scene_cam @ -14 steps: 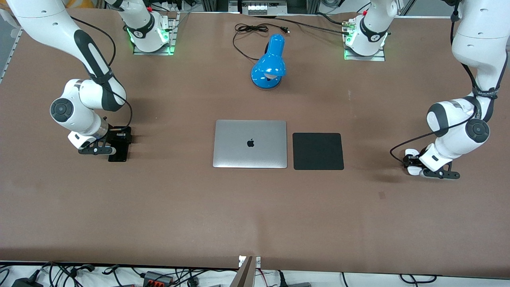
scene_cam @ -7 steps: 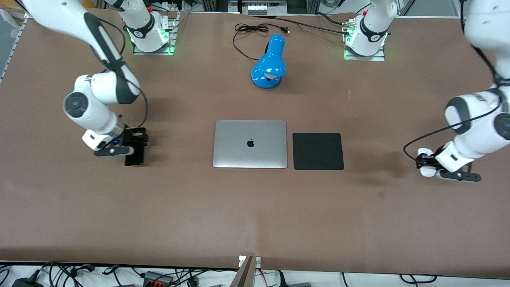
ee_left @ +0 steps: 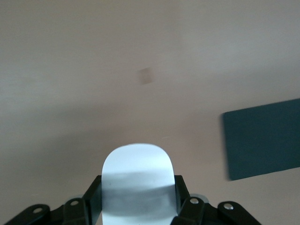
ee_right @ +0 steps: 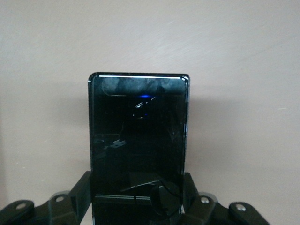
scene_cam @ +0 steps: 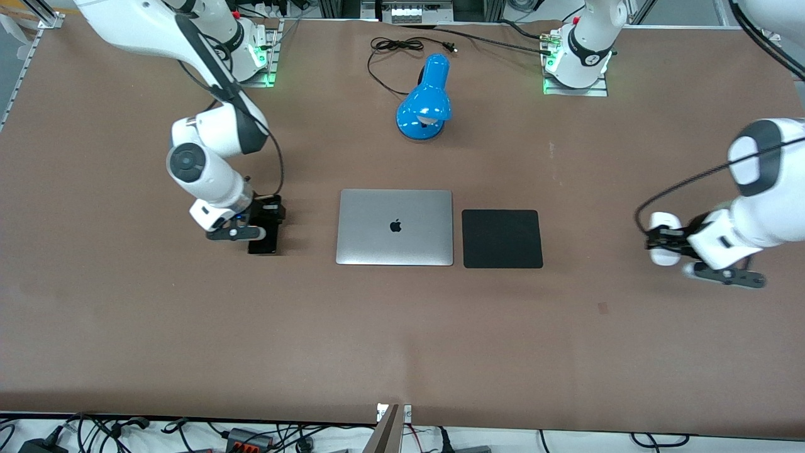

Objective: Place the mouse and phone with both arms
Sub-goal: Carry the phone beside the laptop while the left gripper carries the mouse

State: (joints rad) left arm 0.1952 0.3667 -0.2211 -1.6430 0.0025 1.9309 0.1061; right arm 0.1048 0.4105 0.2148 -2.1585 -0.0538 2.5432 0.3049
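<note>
My right gripper (scene_cam: 264, 220) is shut on the black phone (scene_cam: 263, 238) and holds it over the table beside the silver laptop (scene_cam: 395, 227), toward the right arm's end. In the right wrist view the phone (ee_right: 138, 140) sits lengthwise between the two fingers (ee_right: 78, 192). My left gripper (scene_cam: 668, 242) is shut on the white mouse (scene_cam: 661, 238) and holds it over bare table toward the left arm's end, apart from the black square pad (scene_cam: 502, 238). In the left wrist view the mouse (ee_left: 138, 180) is clamped between the fingers (ee_left: 92, 197), and the pad (ee_left: 262, 138) shows at the edge.
A blue desk lamp (scene_cam: 426, 100) with a black cord (scene_cam: 402, 45) lies farther from the front camera than the laptop. The arm bases (scene_cam: 575, 63) stand at the table's back edge. A small dark mark (scene_cam: 603, 307) is on the brown table.
Both arms have lifted and moved. The right gripper carried the phone toward the laptop. The left gripper carried the mouse up, drifting slightly toward the left arm's end.
</note>
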